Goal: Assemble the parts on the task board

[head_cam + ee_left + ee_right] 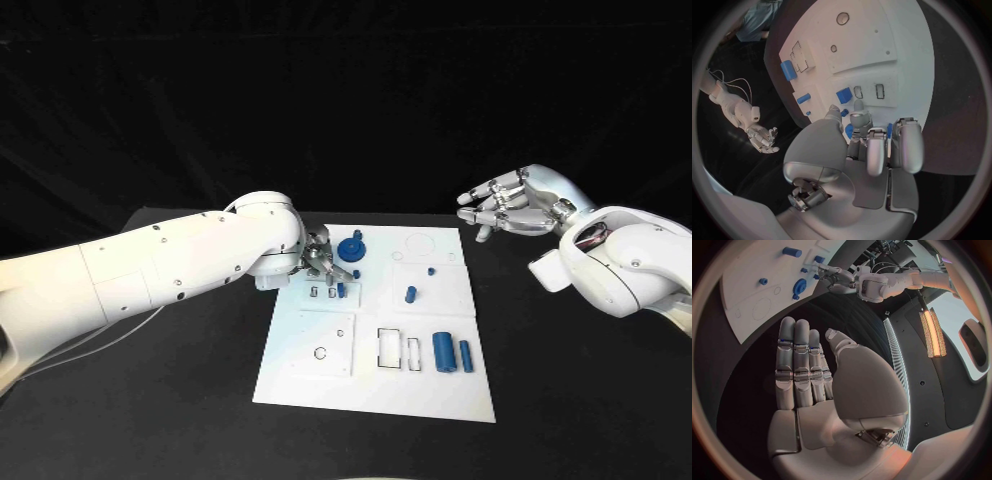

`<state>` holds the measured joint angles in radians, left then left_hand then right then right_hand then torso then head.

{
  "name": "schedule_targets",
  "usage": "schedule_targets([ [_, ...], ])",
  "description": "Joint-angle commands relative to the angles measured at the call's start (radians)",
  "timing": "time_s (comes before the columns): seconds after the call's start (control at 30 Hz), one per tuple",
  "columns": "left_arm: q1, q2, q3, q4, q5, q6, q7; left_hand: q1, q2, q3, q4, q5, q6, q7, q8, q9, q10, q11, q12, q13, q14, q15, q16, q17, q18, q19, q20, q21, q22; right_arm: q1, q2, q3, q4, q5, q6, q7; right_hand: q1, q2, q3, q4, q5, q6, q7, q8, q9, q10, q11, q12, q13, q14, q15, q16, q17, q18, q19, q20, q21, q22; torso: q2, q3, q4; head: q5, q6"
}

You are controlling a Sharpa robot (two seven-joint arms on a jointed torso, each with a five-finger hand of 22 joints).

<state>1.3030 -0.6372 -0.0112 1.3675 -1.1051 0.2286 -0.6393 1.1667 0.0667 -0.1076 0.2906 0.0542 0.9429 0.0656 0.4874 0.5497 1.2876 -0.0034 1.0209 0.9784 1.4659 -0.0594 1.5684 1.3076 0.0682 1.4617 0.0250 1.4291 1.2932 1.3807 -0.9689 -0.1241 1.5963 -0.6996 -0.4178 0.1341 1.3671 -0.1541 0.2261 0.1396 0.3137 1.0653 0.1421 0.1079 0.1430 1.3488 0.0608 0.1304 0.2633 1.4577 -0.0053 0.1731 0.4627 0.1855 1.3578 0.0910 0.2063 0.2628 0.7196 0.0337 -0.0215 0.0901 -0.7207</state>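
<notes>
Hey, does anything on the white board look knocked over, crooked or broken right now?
Nothing stands out. The task board lies flat and square on the table, and the blue parts, such as the two cylinders near its right side, sit tidily on it. The left hand works over the board; the right hand hovers off it, holding nothing.

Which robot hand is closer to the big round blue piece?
The left hand. It is over the board, right beside the round blue piece. The right hand hangs off the board's far right corner, open and apart.
</notes>
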Motion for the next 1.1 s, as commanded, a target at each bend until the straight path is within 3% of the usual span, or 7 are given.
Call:
schedule_targets([
  [0.03,0.001,0.006,0.0,-0.007,-0.002,0.037,-0.001,0.004,-0.01,0.009,0.0,-0.003,-0.007,0.002,0.004,0.002,-0.007,-0.002,0.004,0.001,0.105,-0.009,0.002,0.263,-0.013,0.0,0.0,0.006,0.001,0.001,0.0,0.001,0.0,-0.009,-0.005,-0.008,-0.009,0.003,-0.005,0.001,0.004,-0.007,0.0,-0.005,0.001,-0.007,-0.001,0.005,0.001,-0.009,0.0,0.004,0.001,-0.004,0.001,0.006,-0.004,-0.002,0.0,0.0002,0.0003,-0.002,-0.002],
  [0.87,-0.001,0.02,-0.003,-0.011,0.032,0.078,-0.003,0.003,-0.012,0.035,0.0,-0.004,-0.009,0.001,0.009,0.01,-0.005,-0.003,0.007,0.005,0.105,-0.009,0.002,0.263,-0.014,0.001,0.0,0.009,0.006,0.0,0.013,0.001,-0.01,-0.024,0.005,-0.02,-0.013,0.005,-0.009,0.003,0.009,-0.009,0.001,-0.005,0.002,-0.015,0.001,0.005,0.009,-0.018,0.003,0.001,0.011,-0.004,-0.004,0.008,-0.007,-0.005,-0.001,0.0013,0.002,-0.002,-0.012],
  [1.1,-0.001,0.02,-0.003,-0.011,0.048,0.083,-0.001,0.005,-0.01,0.049,-0.001,-0.003,-0.008,0.0,0.013,0.015,-0.002,-0.004,0.011,0.009,0.105,-0.01,0.002,0.263,-0.014,0.002,-0.001,0.011,0.01,0.0,0.015,0.001,-0.013,-0.024,0.007,-0.022,-0.014,0.006,-0.01,0.004,0.009,-0.009,0.001,-0.005,0.002,-0.017,0.001,0.004,0.011,-0.019,0.003,0.001,0.013,-0.004,-0.005,0.008,-0.008,-0.006,0.0,0.001,0.002,-0.003,-0.007],
])
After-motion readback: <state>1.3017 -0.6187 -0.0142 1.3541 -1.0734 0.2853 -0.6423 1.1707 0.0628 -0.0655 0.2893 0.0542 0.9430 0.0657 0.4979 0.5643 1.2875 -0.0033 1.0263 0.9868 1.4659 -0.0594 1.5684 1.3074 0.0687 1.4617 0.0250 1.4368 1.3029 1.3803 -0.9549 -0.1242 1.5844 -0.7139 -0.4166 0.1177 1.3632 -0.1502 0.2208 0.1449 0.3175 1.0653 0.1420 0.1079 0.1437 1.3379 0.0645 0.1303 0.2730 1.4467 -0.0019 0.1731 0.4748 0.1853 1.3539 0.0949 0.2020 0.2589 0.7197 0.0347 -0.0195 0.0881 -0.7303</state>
